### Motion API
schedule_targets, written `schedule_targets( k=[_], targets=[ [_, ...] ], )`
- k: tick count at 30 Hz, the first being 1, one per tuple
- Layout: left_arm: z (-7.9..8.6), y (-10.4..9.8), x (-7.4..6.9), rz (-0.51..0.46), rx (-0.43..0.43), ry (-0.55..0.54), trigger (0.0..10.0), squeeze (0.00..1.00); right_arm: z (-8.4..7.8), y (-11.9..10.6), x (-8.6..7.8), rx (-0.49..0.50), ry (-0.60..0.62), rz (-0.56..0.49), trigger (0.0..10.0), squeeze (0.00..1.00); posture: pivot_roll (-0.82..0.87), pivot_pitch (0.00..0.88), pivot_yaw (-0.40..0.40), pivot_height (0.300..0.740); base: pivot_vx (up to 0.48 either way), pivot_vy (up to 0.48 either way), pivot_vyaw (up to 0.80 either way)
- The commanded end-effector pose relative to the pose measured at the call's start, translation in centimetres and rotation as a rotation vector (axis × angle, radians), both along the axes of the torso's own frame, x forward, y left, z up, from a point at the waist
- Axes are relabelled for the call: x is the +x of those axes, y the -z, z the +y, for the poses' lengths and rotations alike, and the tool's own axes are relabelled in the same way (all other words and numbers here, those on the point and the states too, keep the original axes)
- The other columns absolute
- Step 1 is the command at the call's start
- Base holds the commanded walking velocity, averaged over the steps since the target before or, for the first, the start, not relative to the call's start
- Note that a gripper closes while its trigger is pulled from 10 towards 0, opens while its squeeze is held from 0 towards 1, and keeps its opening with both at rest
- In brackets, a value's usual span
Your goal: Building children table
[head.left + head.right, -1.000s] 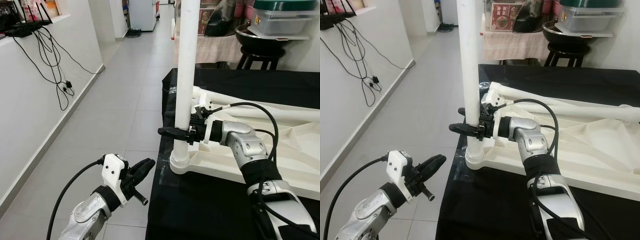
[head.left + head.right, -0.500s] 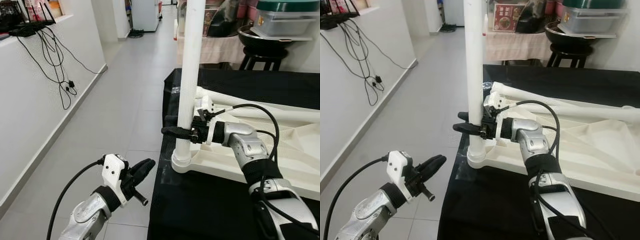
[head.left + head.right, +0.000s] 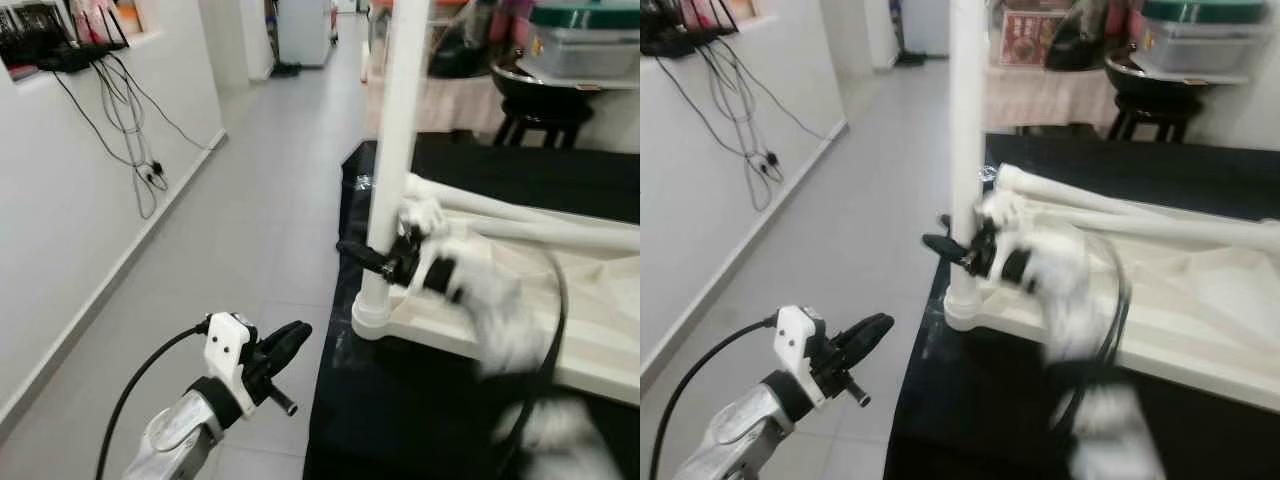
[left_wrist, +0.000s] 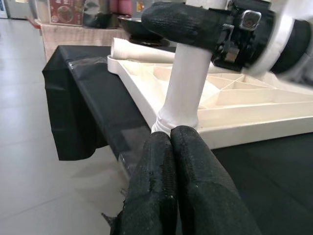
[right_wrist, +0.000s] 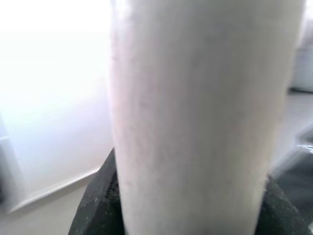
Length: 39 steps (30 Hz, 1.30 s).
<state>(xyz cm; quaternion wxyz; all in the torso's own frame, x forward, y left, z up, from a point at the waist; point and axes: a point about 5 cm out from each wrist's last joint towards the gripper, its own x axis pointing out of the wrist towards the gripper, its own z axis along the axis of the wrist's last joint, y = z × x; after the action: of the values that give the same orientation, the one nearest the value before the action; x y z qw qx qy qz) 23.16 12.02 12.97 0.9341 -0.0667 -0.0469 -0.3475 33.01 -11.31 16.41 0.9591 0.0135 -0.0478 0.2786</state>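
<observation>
A white plastic table top (image 3: 590, 300) lies upside down on a black cloth (image 3: 400, 430). One white leg (image 3: 400, 150) stands upright in its near left corner socket (image 3: 372, 320). My right gripper (image 3: 372, 256) is shut on this leg a little above the socket; in the right wrist view the leg (image 5: 195, 122) sits between the black fingers (image 5: 98, 205). The right arm is blurred. Two more white legs (image 3: 1120, 200) lie on the table top. My left gripper (image 3: 290, 337) hangs shut over the floor, left of the cloth's edge, with nothing in it.
A grey tiled floor (image 3: 250, 230) runs along a white wall with hanging cables (image 3: 130, 110) on the left. Behind the table stand a black stool with a dark pan (image 3: 540, 95) and a lidded plastic box (image 3: 585, 50).
The whole picture has shifted, so the camera has moved. My right arm is now blurred with motion, and its gripper stays on the upright leg. The left arm holds its place.
</observation>
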Motion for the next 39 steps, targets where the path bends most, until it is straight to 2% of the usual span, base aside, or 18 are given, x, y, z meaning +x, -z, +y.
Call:
schedule_targets(
  k=[1,7,8,9,10,13,14,15,17,19,21,22,23,34,35,36,37,39],
  targets=[
    [0.3,-0.1,-0.1,-0.012,0.016,-0.012,10.0,0.0,-1.0,3.5,-0.6,0.033,0.112,0.155,0.0,0.0,-0.06,0.03,0.035,0.74,0.0,0.0,0.0],
    [0.4,-0.2,0.0,-0.01,0.01,-0.005,10.0,0.0,-0.2,2.9,-0.6,-0.032,0.119,0.103,0.0,0.0,-0.04,0.046,0.025,0.74,0.0,0.0,0.0],
    [0.5,-0.2,0.0,-0.017,0.014,-0.02,10.0,0.0,-0.4,2.9,-0.6,-0.027,0.132,0.116,2.9,0.0,-0.05,0.041,0.022,0.74,0.0,0.0,0.0],
    [0.5,-0.2,0.0,-0.017,0.014,-0.02,10.0,0.0,-0.4,2.9,-0.6,-0.027,0.132,0.116,2.9,0.0,-0.05,0.041,0.022,0.74,0.0,0.0,0.0],
    [0.4,-0.3,0.0,-0.022,0.016,-0.029,10.0,0.0,-0.7,2.8,-0.6,0.002,0.141,0.147,10.0,0.0,-0.04,0.041,0.017,0.74,0.0,0.0,0.0],
    [0.4,-0.3,0.0,-0.022,0.016,-0.029,10.0,0.0,-0.7,2.8,-0.6,0.002,0.141,0.147,10.0,0.0,-0.04,0.041,0.017,0.74,0.0,0.0,0.0],
    [0.4,-0.3,0.1,-0.02,0.015,-0.027,10.0,0.0,-0.4,2.4,-0.6,0.019,0.072,0.141,10.0,1.0,-0.04,0.04,0.018,0.74,0.0,0.0,0.0],
    [0.3,-0.3,0.1,-0.019,0.015,-0.025,10.0,0.0,0.2,1.7,-0.6,0.036,-0.077,0.127,10.0,1.0,-0.03,0.038,0.018,0.74,0.0,0.0,0.0],
    [0.3,-0.3,0.1,-0.019,0.015,-0.025,10.0,0.0,0.2,1.7,-0.6,0.036,-0.077,0.127,10.0,1.0,-0.03,0.038,0.018,0.74,0.0,0.0,0.0],
    [0.2,-0.2,0.1,-0.017,0.016,-0.023,10.0,0.0,0.5,-0.5,-0.7,0.017,-0.316,0.061,10.0,1.0,-0.03,0.035,0.016,0.74,0.0,0.0,0.0],
    [0.1,-0.2,0.1,-0.016,0.017,-0.022,10.0,0.0,0.4,-1.2,-0.7,0.0,-0.375,0.042,10.0,1.0,-0.03,0.035,0.016,0.74,0.0,0.0,0.0],
    [0.1,-0.2,0.1,-0.016,0.016,-0.021,10.0,0.0,0.1,-1.9,-0.5,-0.036,-0.429,0.019,10.0,0.32,-0.03,0.031,0.015,0.74,0.0,0.0,0.0],
    [0.1,-0.2,0.1,-0.015,0.016,-0.019,10.0,0.0,-0.2,-2.5,0.0,-0.083,-0.493,-0.005,10.0,0.0,-0.03,0.029,0.014,0.74,0.0,0.0,0.0],
    [-0.1,-0.1,0.2,-0.01,0.022,-0.017,10.0,0.0,-1.5,-4.0,2.4,-0.103,-0.709,0.048,10.0,0.0,-0.01,0.022,0.009,0.74,0.0,0.0,0.0],
    [-0.1,-0.1,0.2,-0.009,0.023,-0.016,10.0,0.0,-1.5,-3.9,2.5,-0.103,-0.735,0.065,9.0,0.0,0.0,0.022,0.006,0.74,0.0,0.0,0.0],
    [-0.1,-0.1,0.2,-0.009,0.023,-0.016,10.0,0.0,-1.5,-3.9,2.5,-0.103,-0.735,0.065,9.0,0.0,0.0,0.022,0.006,0.74,0.0,0.0,0.0],
    [-0.1,0.0,0.1,-0.009,0.023,-0.015,10.0,0.0,-1.6,-3.8,2.5,-0.101,-0.764,0.082,0.0,0.0,0.0,0.023,0.005,0.74,0.0,0.0,0.0],
    [-0.1,0.0,0.1,-0.008,0.022,-0.015,10.0,0.0,-1.6,-3.8,2.6,-0.098,-0.781,0.091,0.0,0.0,0.0,0.025,0.006,0.74,0.0,0.0,0.0]
  ],
)
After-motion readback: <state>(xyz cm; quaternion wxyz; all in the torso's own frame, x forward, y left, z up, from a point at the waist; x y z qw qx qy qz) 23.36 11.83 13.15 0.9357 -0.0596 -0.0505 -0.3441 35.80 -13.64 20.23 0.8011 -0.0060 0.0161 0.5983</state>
